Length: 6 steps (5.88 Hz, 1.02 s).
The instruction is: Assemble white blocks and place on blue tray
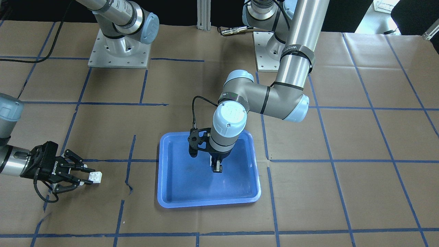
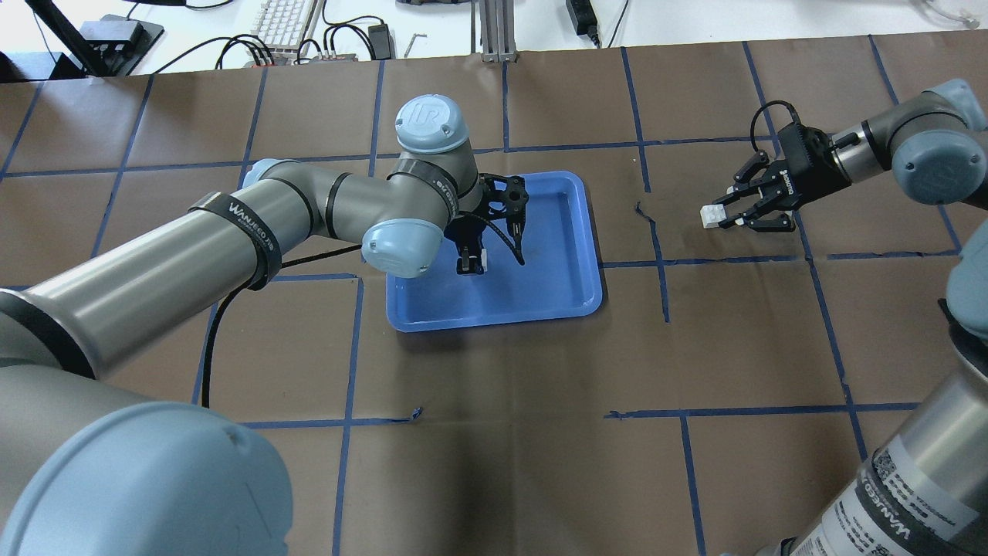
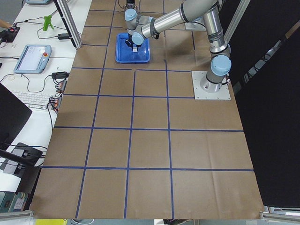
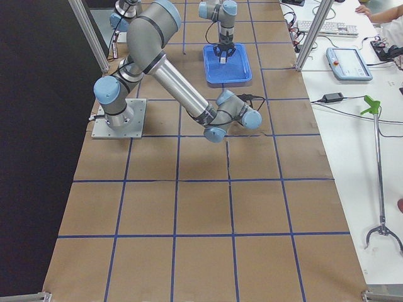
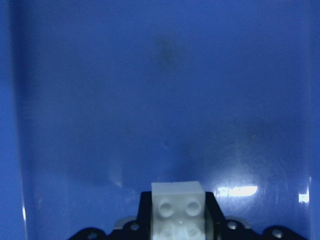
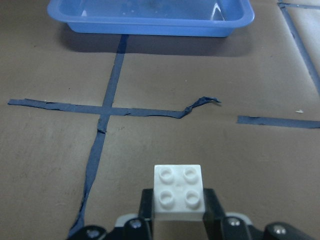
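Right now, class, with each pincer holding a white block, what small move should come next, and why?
Probably the left pincer should let go of its white block in the blue tray. The left pincer holds this white block over the tray, while the right one sits well off to the side, so the two cannot be joined yet.

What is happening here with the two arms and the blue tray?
Each arm holds one small white brick. The left gripper is shut on a white block and hangs over the bottom of the blue tray. The right gripper is shut on the second white block, out over the brown paper well to the side of the tray. The two blocks are far apart and not yet joined.
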Tool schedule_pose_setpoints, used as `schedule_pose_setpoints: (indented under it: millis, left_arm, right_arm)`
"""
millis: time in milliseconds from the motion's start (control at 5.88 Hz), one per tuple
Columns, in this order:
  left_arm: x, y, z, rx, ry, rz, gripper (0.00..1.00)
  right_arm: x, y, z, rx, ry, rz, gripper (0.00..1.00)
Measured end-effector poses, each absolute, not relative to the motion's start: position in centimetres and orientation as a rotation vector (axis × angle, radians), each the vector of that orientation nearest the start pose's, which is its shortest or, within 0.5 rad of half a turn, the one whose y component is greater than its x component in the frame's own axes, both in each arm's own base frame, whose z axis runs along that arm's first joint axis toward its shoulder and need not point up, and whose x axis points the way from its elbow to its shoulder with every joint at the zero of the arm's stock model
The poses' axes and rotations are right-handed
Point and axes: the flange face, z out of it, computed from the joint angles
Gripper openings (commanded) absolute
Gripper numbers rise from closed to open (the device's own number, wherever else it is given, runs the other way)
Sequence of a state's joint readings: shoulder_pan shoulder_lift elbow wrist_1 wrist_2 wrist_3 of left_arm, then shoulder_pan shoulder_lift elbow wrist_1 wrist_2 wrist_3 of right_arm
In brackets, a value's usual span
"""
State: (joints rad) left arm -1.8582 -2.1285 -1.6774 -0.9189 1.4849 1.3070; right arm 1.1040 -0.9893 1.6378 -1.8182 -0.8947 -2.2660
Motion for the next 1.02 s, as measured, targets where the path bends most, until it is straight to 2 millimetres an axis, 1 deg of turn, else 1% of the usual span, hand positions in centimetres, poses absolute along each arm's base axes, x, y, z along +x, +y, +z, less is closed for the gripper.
schedule_pose_setpoints:
  millis: [170,340,511,681,851,1021]
  left_arm:
    - [-31.6,-56.6,17.9,-2.189,-2.14,0.051,0.77]
    - [-31.6,-56.6,17.5,-2.186,-2.141,0.046,0.99]
    - [-31.6,-56.6,17.3,-2.175,-2.15,0.041,1.0]
    - [-31.6,-56.6,17.8,-2.166,-2.165,0.047,1.0]
    - [-31.5,-56.6,19.2,-2.161,-2.17,0.044,1.0]
    - [-31.1,-56.3,22.0,-2.159,-2.178,0.025,1.0]
  right_arm:
    - [-9.7,-63.2,20.1,-1.866,1.74,-0.776,0.32]
    - [-9.4,-62.8,22.7,-1.863,1.761,-0.788,0.32]
    - [-9.1,-62.4,24.0,-1.857,1.767,-0.79,0.32]
    - [-8.9,-62.1,24.2,-1.85,1.766,-0.787,0.32]
    - [-8.6,-61.9,24.1,-1.845,1.763,-0.784,0.32]
    - [-8.0,-61.7,23.8,-1.842,1.753,-0.781,0.32]
